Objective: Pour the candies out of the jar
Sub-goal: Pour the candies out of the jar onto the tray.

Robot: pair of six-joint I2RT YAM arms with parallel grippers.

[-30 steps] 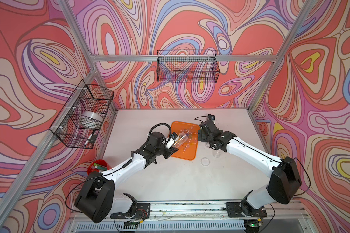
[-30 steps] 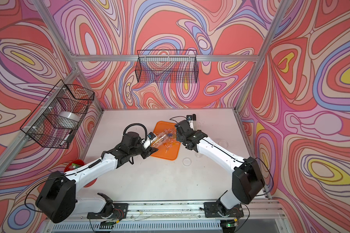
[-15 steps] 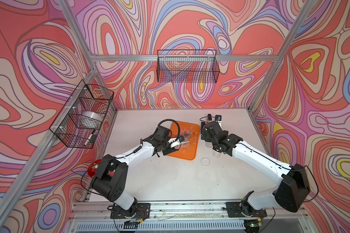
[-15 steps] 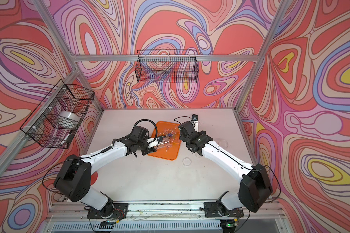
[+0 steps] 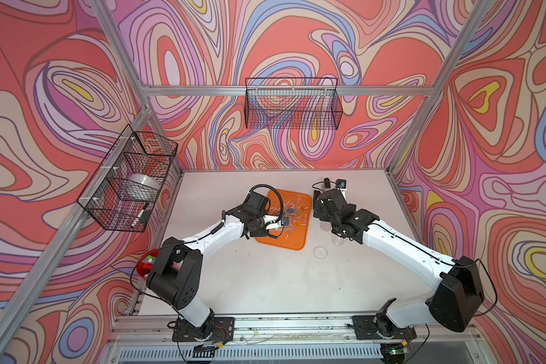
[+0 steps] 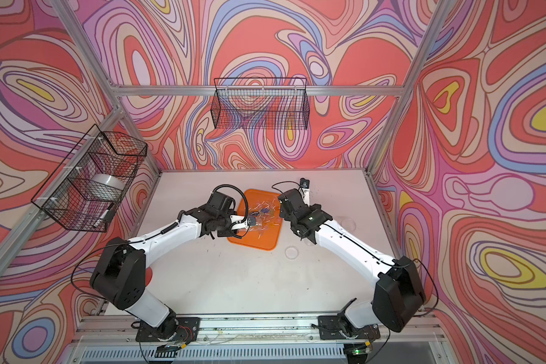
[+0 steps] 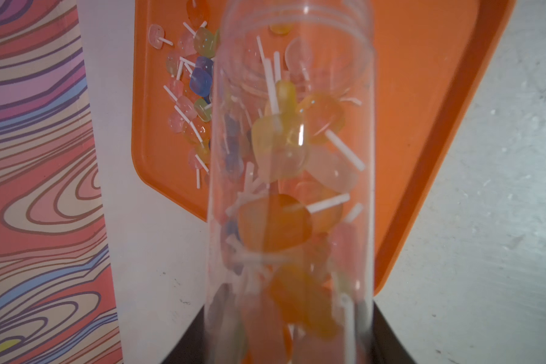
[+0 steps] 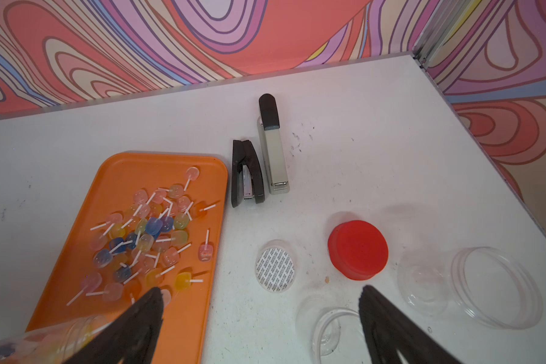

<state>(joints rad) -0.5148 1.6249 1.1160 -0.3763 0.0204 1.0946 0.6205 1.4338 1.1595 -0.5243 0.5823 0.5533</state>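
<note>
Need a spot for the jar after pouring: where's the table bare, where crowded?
Bare: the table stretch between the orange tray and the front rail, and the strip between tray and back wall. Crowded: right of the tray, with staplers, red lid, seal disc and clear containers; candies litter the tray.

On your worktop (image 5: pixel 265 283), the tray (image 5: pixel 292 242) is sitting midway between the side edges, closer to the far edge. The candies (image 8: pixel 148 233) are lying scattered across its middle and far part. Your left gripper (image 5: pixel 278 224) is clamping the jar (image 7: pixel 292 189), which is hanging tilted over the tray's near left part with more candies sitting inside it. A stapler (image 8: pixel 247 175) is lying just off the tray's far right corner, with a second stapler (image 8: pixel 273 151) lying right beside it. Right of the tray, a seal disc (image 8: pixel 275 265), a lid (image 8: pixel 357 249) and an upright tub are lining up toward the right edge. A smaller tub (image 8: pixel 328 327) is standing nearer than those. Your right gripper (image 8: pixel 261 292) is hovering spread wide just right of the tray.
</note>
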